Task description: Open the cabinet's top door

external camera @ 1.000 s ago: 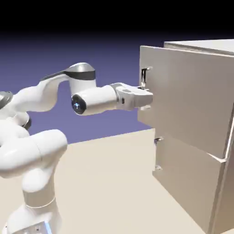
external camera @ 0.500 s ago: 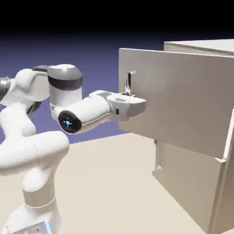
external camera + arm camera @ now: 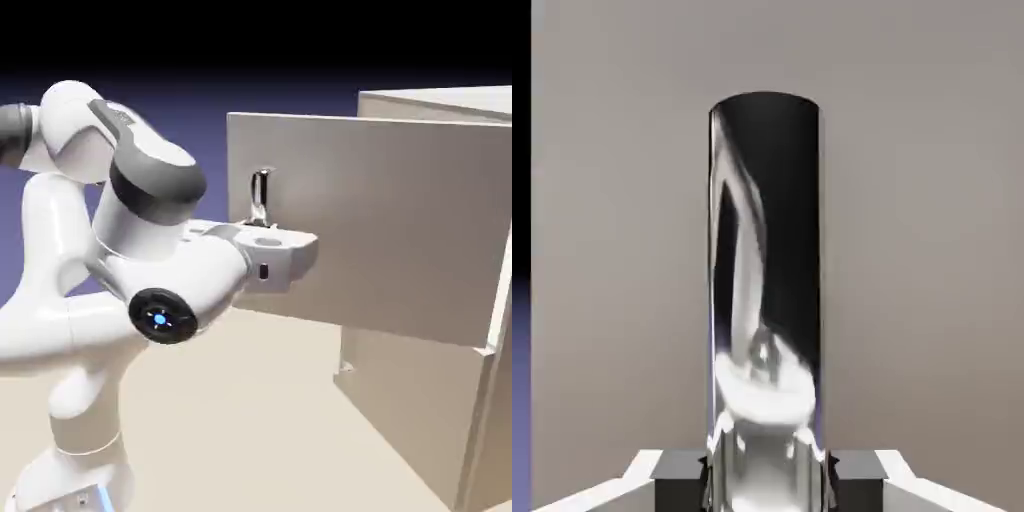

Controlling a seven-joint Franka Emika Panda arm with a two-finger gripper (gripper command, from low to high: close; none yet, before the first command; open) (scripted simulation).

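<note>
- At the exterior view's right stands the tall, plain beige-grey box cabinet (image 3: 440, 110); its upper flat beige-grey panel, the top door (image 3: 400, 220), hangs swung well out from the cabinet front, its free edge toward the picture's left.
- Near that free edge sits the small vertical silver bar handle (image 3: 261, 195), and the white arm's two-finger gripper (image 3: 262, 226) sits at its lower part.
- Seen from the hand view, the polished metal bar (image 3: 764, 290) fills the middle, and the two small grey finger tips (image 3: 680, 470) press close on either side of its base, so the jaws stand narrow and clamped on the bar.
- My judgement: the panel is rigid and hinged, so it should swing in an arc, not pull straight; it looks light enough to follow the hand without strain.
- Polished round metal is likely slippery, so the hold could slide along the bar or twist round it if the pull strays off the arc.
- The bar itself is the sensible place to hold, low or mid-length, with the fingers square across it.
- The door already looks largely open; a little more swing may remain.
- The hinge side of the door lies partly in view just inside the picture's right edge, and the cabinet's inside cannot be seen.
- The lower beige-grey door panel (image 3: 410, 410) is partly covered by the open door, and its handle (image 3: 344, 369) is only a small glint.
- The finger tips themselves are concealed in the exterior view by the hand's white body.
</note>
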